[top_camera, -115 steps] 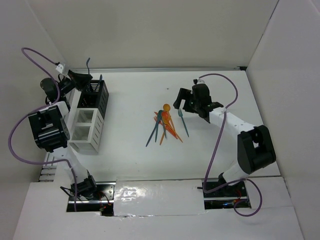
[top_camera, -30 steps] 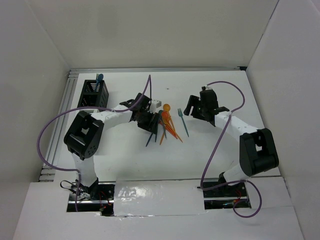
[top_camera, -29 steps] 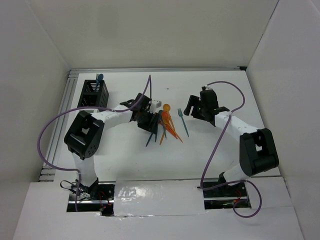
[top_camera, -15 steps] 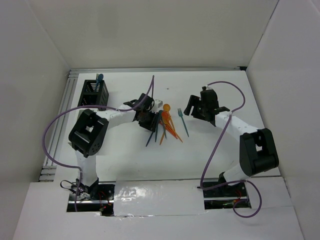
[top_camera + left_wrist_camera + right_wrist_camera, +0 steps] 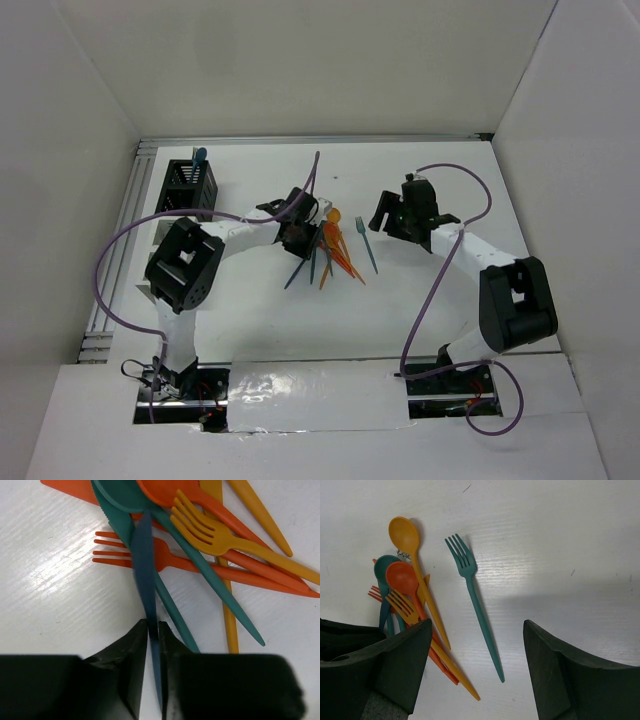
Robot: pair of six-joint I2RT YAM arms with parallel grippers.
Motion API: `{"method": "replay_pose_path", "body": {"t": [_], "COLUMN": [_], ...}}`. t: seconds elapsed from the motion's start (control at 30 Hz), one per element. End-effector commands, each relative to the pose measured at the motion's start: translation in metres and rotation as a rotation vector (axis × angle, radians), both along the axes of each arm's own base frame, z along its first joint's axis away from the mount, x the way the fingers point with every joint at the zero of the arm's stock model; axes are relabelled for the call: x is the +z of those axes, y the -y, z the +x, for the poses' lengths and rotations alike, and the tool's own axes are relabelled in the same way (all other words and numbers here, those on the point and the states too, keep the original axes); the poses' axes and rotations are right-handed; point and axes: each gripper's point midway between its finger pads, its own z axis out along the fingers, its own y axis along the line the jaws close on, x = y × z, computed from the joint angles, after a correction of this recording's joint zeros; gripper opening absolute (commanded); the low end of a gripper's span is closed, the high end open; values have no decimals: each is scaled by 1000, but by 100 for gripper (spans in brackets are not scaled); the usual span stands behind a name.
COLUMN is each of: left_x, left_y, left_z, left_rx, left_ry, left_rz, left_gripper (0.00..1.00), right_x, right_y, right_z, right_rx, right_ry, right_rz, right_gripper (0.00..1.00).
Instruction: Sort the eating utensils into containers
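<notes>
The eating utensils lie in a crossed pile [image 5: 335, 250] at mid-table: orange and yellow forks [image 5: 210, 532], a red-orange fork [image 5: 165, 560], teal pieces [image 5: 200, 575] and spoons [image 5: 402, 535]. My left gripper [image 5: 153, 625] is shut on the thin handle of a dark blue utensil [image 5: 144, 555] at the pile's left side; from above it sits at the left gripper [image 5: 300, 238]. My right gripper [image 5: 477, 625] stands open just above a lone teal fork [image 5: 472, 600], right of the pile. Of the containers, the black mesh bin [image 5: 190, 188] holds one teal utensil [image 5: 200, 156]; the left arm covers the white ones.
A metal rail frame [image 5: 125, 230] runs along the table's left side and back edge. White walls close in on three sides. The left arm's purple cable [image 5: 130, 225] loops over the left of the table.
The left gripper has closed on the dark blue utensil, and its arm has moved far right and down to the pile. The right arm has moved only slightly.
</notes>
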Motion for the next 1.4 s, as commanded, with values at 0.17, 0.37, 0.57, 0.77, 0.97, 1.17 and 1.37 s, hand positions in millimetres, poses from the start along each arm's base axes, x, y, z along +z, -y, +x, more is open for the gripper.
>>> {"method": "replay_pose_path", "body": {"t": [0.17,0.37,0.57,0.77,0.97,1.17,1.37], "left_x": [-12,114,256,333,341,328,291], "left_y": [-9,-4,-85,-194,-260,-303,-318], "left_z": [-4,25,75,109,146,170,181], "left_rx": [42,25,78,109,137,137,89], "left_ry": [-39,216,609,939,1070,1128,1165], "left_rz": [20,-305,-433,-453,-411,-400,-405], "left_gripper": [9,9,10,11,10,10,10], "right_x": [17,25,28,21,19,18,18], "right_y": [7,8,11,5,1,-1,-4], "right_z": [0,1,4,7,19,29,39], "right_rx": [-37,-38,-41,-21,-16,-27,-27], "right_ry": [55,72,84,73,81,88,90], "right_rz": [13,14,22,43,54,56,58], "right_gripper": [80,80,80,80,80,80,80]}}
